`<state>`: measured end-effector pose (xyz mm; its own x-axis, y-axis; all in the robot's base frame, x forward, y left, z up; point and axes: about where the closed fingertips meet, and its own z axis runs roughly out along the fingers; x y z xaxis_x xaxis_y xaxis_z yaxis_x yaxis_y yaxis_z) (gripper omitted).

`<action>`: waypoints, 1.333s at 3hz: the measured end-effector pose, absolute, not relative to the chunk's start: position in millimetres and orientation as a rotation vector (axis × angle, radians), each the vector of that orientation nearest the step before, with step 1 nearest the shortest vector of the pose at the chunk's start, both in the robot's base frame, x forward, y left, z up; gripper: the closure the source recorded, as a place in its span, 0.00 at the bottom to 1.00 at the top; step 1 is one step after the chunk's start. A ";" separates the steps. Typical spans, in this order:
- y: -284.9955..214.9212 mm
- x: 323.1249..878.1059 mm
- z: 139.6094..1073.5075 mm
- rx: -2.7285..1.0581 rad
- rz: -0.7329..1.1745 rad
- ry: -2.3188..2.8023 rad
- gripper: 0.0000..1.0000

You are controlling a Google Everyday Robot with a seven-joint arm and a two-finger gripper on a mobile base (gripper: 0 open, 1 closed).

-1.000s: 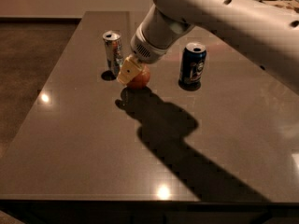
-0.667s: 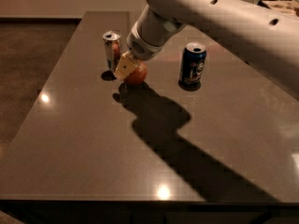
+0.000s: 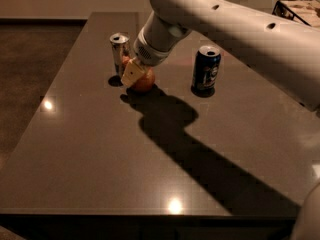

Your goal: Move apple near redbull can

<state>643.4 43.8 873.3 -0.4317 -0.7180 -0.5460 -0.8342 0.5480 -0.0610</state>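
Observation:
The red-orange apple (image 3: 144,82) is at the far left part of the dark table (image 3: 100,149), just right of the tall slim silver redbull can (image 3: 119,50), which stands upright. My gripper (image 3: 135,74) comes down from the upper right and is opening at the apple; one pale finger (image 3: 131,72) covers the apple's left side. The apple is at or just above the table top, a small gap away from the can. The apple's top and stem are hidden by the gripper.
A shorter dark blue can (image 3: 206,69) stands upright to the right of the apple. My white arm (image 3: 235,24) crosses the upper right and casts a wide shadow (image 3: 200,149) over the table's middle. A box (image 3: 297,9) sits at the far right corner.
My gripper has nudged the apple a little to the left, closer to the redbull can. Both cans have stayed in place.

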 end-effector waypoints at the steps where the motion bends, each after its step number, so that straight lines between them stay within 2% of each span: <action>1: 45.6 645.8 864.8 -1.256 0.317 2.276 0.35; 2: 45.9 645.8 865.3 -1.256 0.318 2.276 0.12; 3: 47.0 645.4 864.2 -1.260 0.319 2.277 0.00; 4: 47.0 645.4 864.2 -1.260 0.319 2.277 0.00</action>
